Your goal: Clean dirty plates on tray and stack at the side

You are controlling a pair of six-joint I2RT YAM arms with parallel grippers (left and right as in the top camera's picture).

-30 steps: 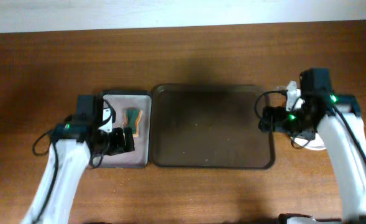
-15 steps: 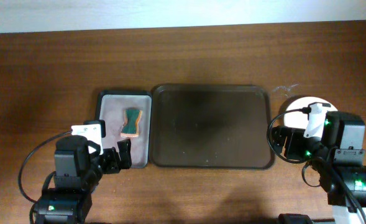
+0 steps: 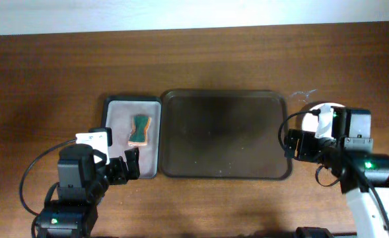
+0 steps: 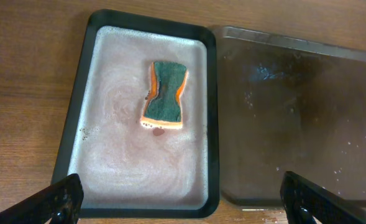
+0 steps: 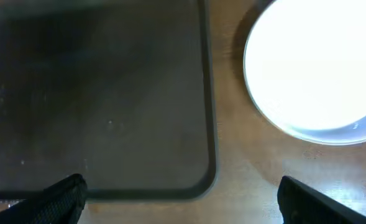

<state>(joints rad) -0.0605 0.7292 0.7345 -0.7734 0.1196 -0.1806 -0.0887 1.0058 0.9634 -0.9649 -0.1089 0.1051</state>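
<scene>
The large dark brown tray lies at the table's middle with nothing on it; it also shows in the left wrist view and the right wrist view. A stack of white plates sits on the table right of the tray, mostly hidden by my right arm; the top plate shows bright white in the right wrist view. My right gripper is open and empty over the tray's near right corner. My left gripper is open and empty at the near edge of the small tray.
A smaller narrow tray with a pale pinkish-grey interior sits left of the big tray and holds a green and orange sponge, seen clearly in the left wrist view. Bare wooden table lies all around.
Both arms drew back toward the table's near edge over the last second. In the last half second my right arm shifted slightly away again, covering more of the plates. The left arm stayed still.
</scene>
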